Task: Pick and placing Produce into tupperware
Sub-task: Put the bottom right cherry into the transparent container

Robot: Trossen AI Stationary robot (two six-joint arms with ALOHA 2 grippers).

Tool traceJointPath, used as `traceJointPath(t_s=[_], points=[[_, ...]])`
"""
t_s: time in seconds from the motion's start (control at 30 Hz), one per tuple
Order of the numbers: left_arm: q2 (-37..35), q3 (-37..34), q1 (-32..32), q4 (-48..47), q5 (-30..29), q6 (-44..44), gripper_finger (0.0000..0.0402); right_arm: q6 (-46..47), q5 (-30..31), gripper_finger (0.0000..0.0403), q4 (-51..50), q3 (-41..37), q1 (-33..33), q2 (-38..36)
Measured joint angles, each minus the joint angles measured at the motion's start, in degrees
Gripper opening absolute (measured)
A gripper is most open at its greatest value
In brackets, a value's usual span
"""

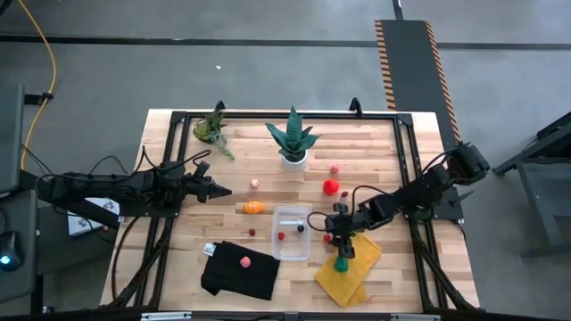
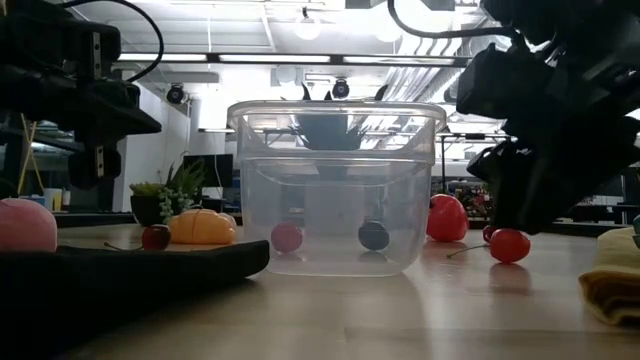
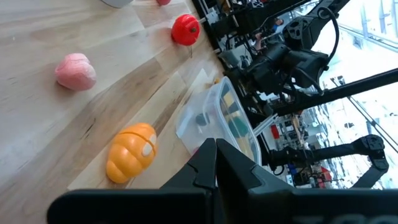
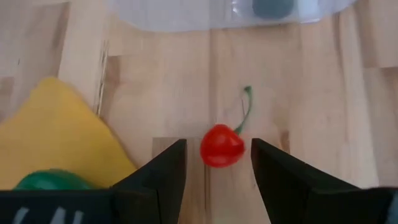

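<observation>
I am watching the right gripper [image 4: 217, 165] sitting low over the table [image 1: 178, 134], just beside the tupperware [image 1: 292, 232] on its right-hand side. Its two dark fingers [image 4: 165, 171] are standing roughly half open, one on each side of a small red cherry [image 4: 221, 147] with a green stem. There is a gap on both sides, so I am not seeing them gripping it; the cherry is resting on the wood between them.

The clear tupperware is sitting near the middle front of the table, and it is already holding two pieces: a small red ball [image 2: 287, 236] and a dark blue-grey one [image 2: 374, 235] on its floor.

The rest of the produce is lying scattered around it. An orange piece [image 1: 254, 208] is lying just left of the container, a pale pink one [image 3: 76, 70] farther back, and a red tomato-like piece [image 1: 331, 186] behind and to the right. A pink piece [image 1: 245, 261] is resting on the black cloth [image 1: 234, 276], and a green one [image 1: 341, 264] on the yellow cloth [image 1: 352, 276] (right next to where the right gripper is working).

The left gripper [image 1: 221, 190] is hanging above the table's left side, well apart from the container, with its fingers pressed fully together and nothing in them.

Two potted plants [image 1: 293, 143] are standing along the back edge.
</observation>
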Motion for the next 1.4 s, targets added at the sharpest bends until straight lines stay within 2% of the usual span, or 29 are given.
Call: traceJointPath(t_s=[0.4, 0.83, 1.4], points=[[0.0, 0.0, 0.0, 0.0, 0.0, 0.0, 0.0001, 1.2, 0.6, 0.017, 1.2, 0.0, -1.7, 0.0], [0.0, 0.0, 0.0, 0.0, 0.0, 0.1, 0.0001, 1.1, -4.1, 0.017, 1.5, 0.0, -3.1, 0.0], [0.0, 0.0, 0.0, 0.0, 0.0, 0.1, 0.0001, 1.7, -4.8, 0.017, 2.3, 0.0, -3.1, -0.1]])
